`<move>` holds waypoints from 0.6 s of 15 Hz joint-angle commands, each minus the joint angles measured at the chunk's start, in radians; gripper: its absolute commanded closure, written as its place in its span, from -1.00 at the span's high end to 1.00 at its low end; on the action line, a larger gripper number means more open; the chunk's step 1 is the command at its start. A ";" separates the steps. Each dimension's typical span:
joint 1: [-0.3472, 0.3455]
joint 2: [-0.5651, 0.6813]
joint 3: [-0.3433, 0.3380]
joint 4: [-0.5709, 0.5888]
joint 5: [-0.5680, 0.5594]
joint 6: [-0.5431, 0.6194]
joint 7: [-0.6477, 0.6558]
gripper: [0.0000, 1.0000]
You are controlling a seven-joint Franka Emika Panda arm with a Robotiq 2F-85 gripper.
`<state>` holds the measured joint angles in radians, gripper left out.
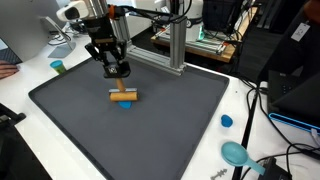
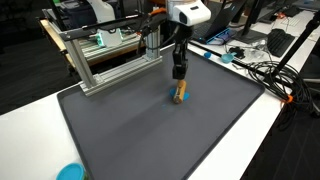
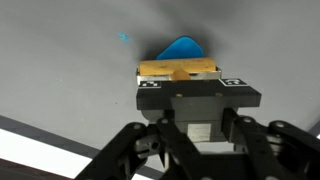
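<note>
Gripper (image 1: 118,72) was closed on the roller (image 1: 123,96), tips pointing down at the mat (image 1: 70,120). The fingers were in contact with the roller, gripping it.

Roller: a short wooden one with a handle, held by the gripper, directly below the gripper and slightly ahead of it. In the wrist view the roller (image 3: 180,70) sat just beyond the fingertips, its long axis running side to side across the frame. From that view alone I could not settle whether this axis lay along or across the finger closing line.

Under the roller lay a blue piece (image 3: 182,48), touching it and sticking out on the side away from the gripper. In an exterior view only a sliver of it showed below the roller (image 2: 181,95).

Finger state: closed on the roller. The wrist view showed linkages splayed low in the frame, with the tips merged into one dark bar.

Surface: dark grey mat, flat and matte, on a white table (image 2: 30,110).

Room: an aluminium frame (image 2: 110,60) stood behind the gripper at the mat's edge, well apart from it. A blue cup (image 1: 58,67) stood off the mat, and cables (image 1: 275,150) lay beyond the mat's other side.
</note>
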<state>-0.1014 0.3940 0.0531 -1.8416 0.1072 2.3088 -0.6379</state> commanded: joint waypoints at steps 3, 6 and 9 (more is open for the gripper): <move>-0.010 0.054 -0.017 0.068 -0.054 -0.105 0.018 -0.57; -0.004 0.055 -0.046 0.056 -0.132 -0.151 0.028 -0.57; -0.005 0.058 -0.055 0.034 -0.173 -0.193 0.025 -0.57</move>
<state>-0.1060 0.4149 0.0177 -1.7923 0.0024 2.1420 -0.6275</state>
